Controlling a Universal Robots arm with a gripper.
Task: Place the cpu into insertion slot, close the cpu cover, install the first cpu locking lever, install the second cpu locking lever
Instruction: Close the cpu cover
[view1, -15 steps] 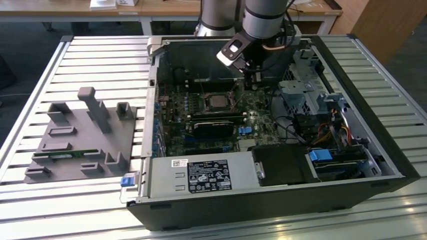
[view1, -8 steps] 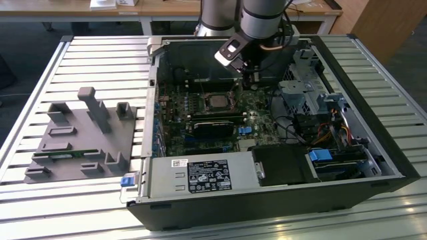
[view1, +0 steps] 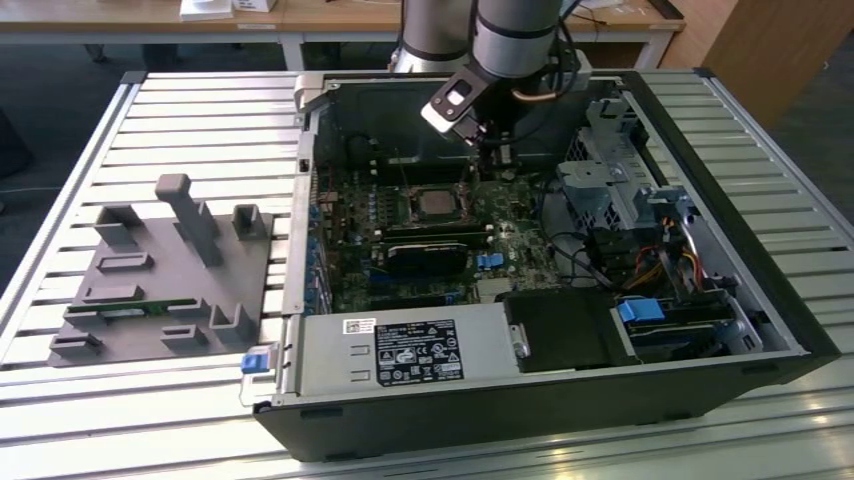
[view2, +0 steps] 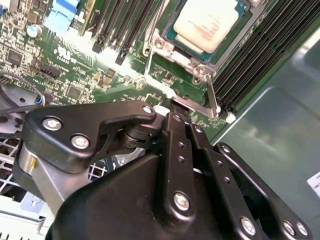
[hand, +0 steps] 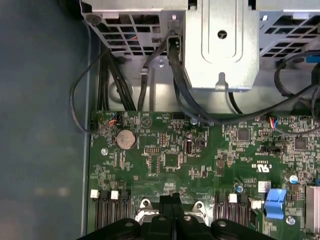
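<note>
1. Slatted metal table (view1: 200, 110) supports an open computer case (view1: 534, 425) that lies on its side with the interior facing up.
2. The cpu (view2: 206, 22) sits in the socket on the green board (hand: 210, 165), pale metal top upward.
3. The cpu cover (view2: 196, 64) stands open at the socket's edge, leaving the cpu uncovered.
4. A thin metal lever (view2: 213, 97) runs from one socket corner toward the gripper (hand: 172, 201).
5. The gripper hangs at the socket's edge, just beside that lever. Its fingers are pressed together. Whether they pinch the lever cannot be told.
6. Dark memory slots (view2: 260, 55) flank the socket. A coin cell (hand: 125, 139) and a blue connector (hand: 275, 202) sit farther out on the board.
7. A grey fixture (view1: 147, 290) rests on the table at the exterior view's left, just beside the case.
</note>
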